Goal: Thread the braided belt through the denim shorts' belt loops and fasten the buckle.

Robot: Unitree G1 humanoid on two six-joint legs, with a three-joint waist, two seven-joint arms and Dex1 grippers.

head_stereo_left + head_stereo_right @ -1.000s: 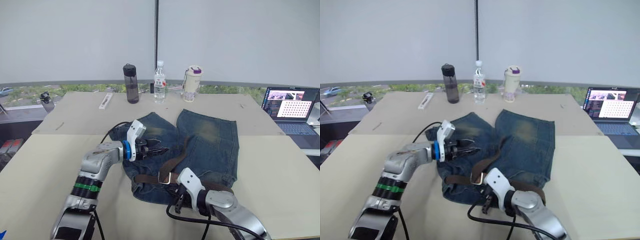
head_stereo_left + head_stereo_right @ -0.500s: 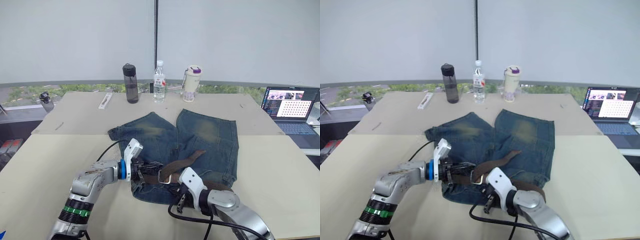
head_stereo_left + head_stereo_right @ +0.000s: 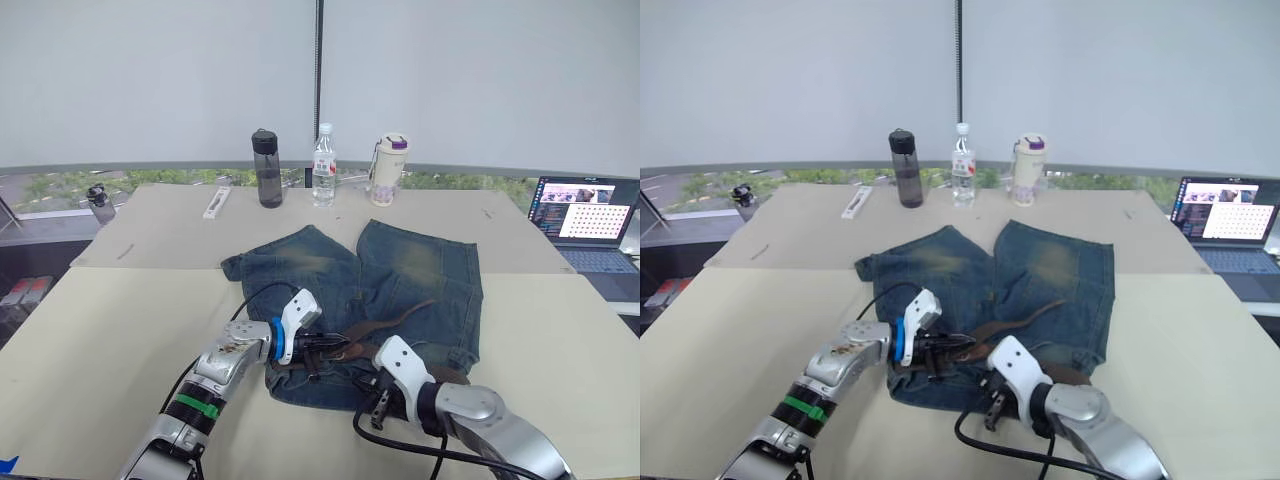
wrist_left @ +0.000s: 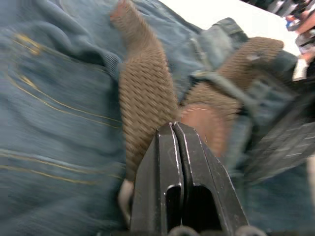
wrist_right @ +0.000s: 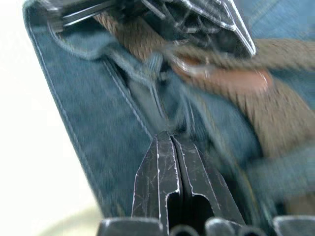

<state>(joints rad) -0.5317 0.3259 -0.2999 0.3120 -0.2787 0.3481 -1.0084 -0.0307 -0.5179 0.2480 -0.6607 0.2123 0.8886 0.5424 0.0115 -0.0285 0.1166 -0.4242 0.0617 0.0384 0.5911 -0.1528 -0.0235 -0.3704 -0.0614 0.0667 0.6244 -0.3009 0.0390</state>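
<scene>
Over the near waistband of the denim shorts (image 3: 400, 275), the left gripper (image 3: 338, 347) reaches rightward, fingers pressed together at the braided belt (image 4: 145, 93). Just right, the right gripper (image 5: 170, 138) points down, fingers together over denim. Three bottles (image 3: 324, 180) stand far.

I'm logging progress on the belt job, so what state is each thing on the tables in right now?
Denim shorts: spread flat, waistband toward the robot.
Braided belt: partly along the waistband, free end lying loose across the shorts, not fastened.
Left gripper: shut, tips at the belt.
Right gripper: shut, tips on the denim.
Dark bottle: upright, capped.
Clear water bottle: upright, capped.
Cream tumbler: upright, lidded.
Laptop: open, screen on.
</scene>
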